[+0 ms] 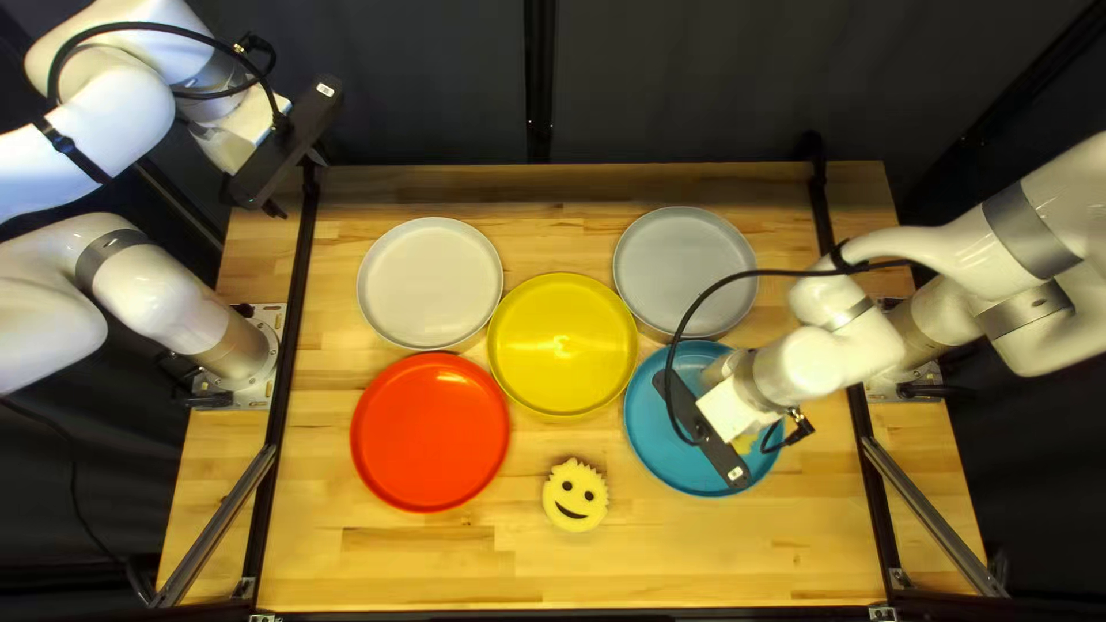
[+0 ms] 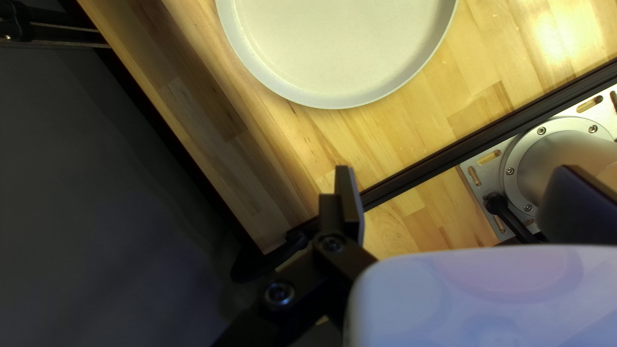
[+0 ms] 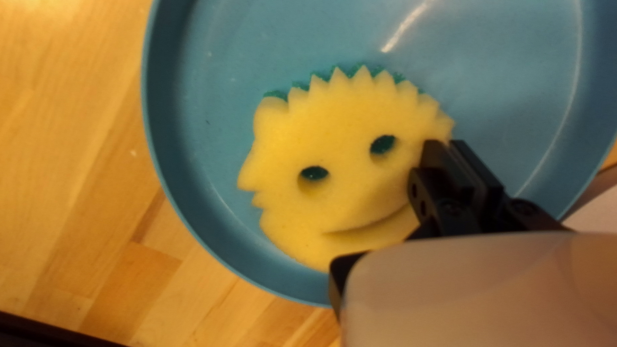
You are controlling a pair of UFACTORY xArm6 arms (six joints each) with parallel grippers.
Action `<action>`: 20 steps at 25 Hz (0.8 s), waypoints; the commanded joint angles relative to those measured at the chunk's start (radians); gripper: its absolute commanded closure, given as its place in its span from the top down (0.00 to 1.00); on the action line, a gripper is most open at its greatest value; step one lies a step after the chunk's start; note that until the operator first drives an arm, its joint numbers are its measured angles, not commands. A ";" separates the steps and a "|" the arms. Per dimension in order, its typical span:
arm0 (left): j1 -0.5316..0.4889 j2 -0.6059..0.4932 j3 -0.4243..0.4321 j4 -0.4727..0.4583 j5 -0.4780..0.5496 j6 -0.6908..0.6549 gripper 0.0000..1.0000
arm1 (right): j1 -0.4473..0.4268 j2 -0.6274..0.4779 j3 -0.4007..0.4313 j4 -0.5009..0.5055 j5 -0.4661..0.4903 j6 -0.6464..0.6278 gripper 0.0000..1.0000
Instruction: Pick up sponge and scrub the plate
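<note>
A dark curtain (image 1: pixel 426 81) hangs behind the wooden table (image 1: pixel 403 570).

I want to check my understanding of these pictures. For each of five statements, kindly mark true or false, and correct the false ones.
1. The right wrist view shows a smiling sponge over the blue plate. True.
2. The other sponge lies inside the red plate. False: it lies on the table, beside that plate.
3. The yellow plate is nearer the table's far edge than the gray plate. False: the gray plate is nearer it.
4. The left gripper is over the yellow plate. False: it is near the table's far left corner.
5. The white plate holds no sponge. True.
</note>
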 commanded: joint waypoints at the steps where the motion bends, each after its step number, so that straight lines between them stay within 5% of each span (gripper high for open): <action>1: 0.000 0.000 0.000 0.000 0.000 0.000 1.00 | -0.075 0.001 0.005 0.047 -0.024 -0.070 0.00; 11: 0.000 0.000 0.000 0.000 0.000 0.000 1.00 | -0.277 -0.036 0.027 0.145 -0.021 -0.250 0.00; 20: 0.000 0.000 0.000 0.000 0.000 0.000 1.00 | -0.141 0.027 -0.045 0.096 -0.007 -0.095 0.00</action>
